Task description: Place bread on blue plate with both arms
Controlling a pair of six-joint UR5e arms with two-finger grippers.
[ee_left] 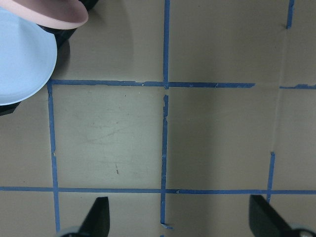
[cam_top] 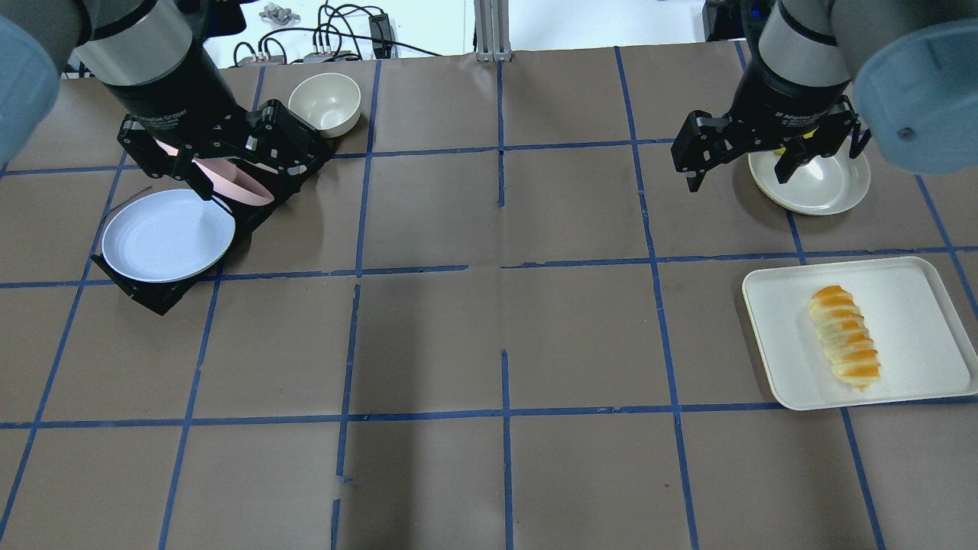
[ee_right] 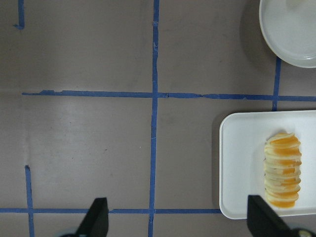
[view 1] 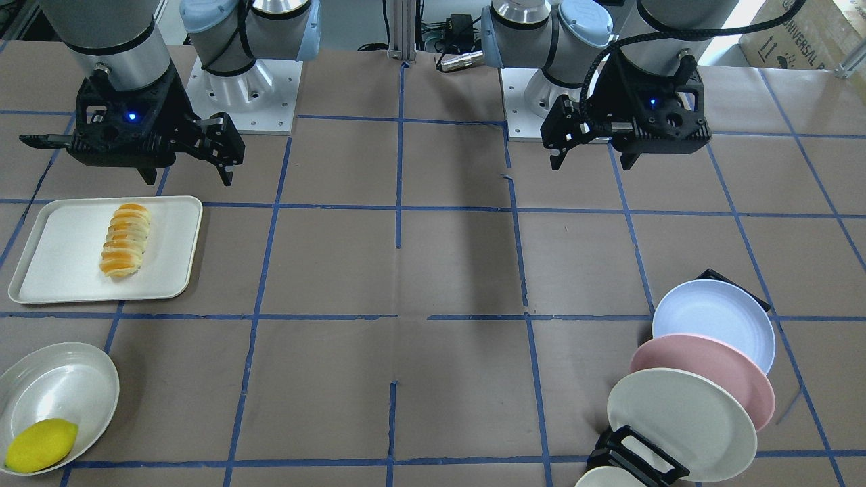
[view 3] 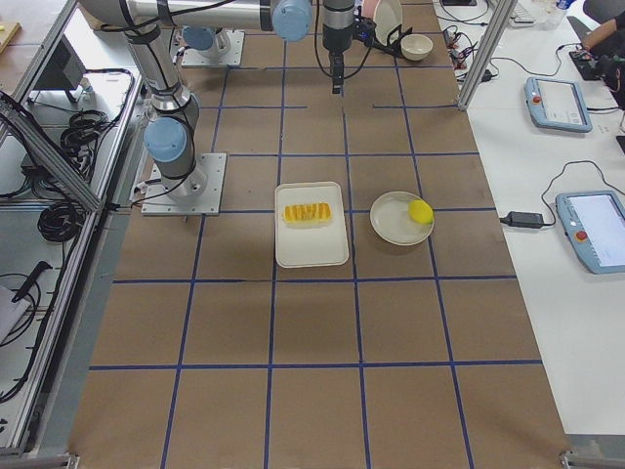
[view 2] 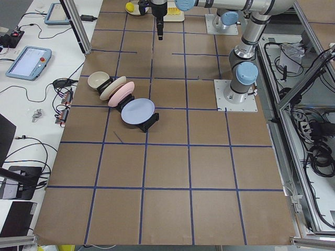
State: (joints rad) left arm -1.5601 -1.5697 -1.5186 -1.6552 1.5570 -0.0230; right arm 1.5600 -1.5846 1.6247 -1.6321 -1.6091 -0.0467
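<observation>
Overhead view: bread (cam_top: 844, 336) on tray (cam_top: 917, 305) at 3 o'clock; blue plate (cam_top: 168, 235) at 9 o'clock. Left gripper (view 1: 592, 161) and right gripper (view 1: 187, 174): jaws released, empty.

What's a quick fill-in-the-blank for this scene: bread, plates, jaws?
1. The bread lies on a white rectangular ____.
2. In the black rack, the blue plate stands next to the ____ plate.
3. The yellow fruit in the white dish is a ____.
4. The left gripper and the right gripper both have their jaws ____.
Missing words: tray; pink; lemon; open.
</observation>
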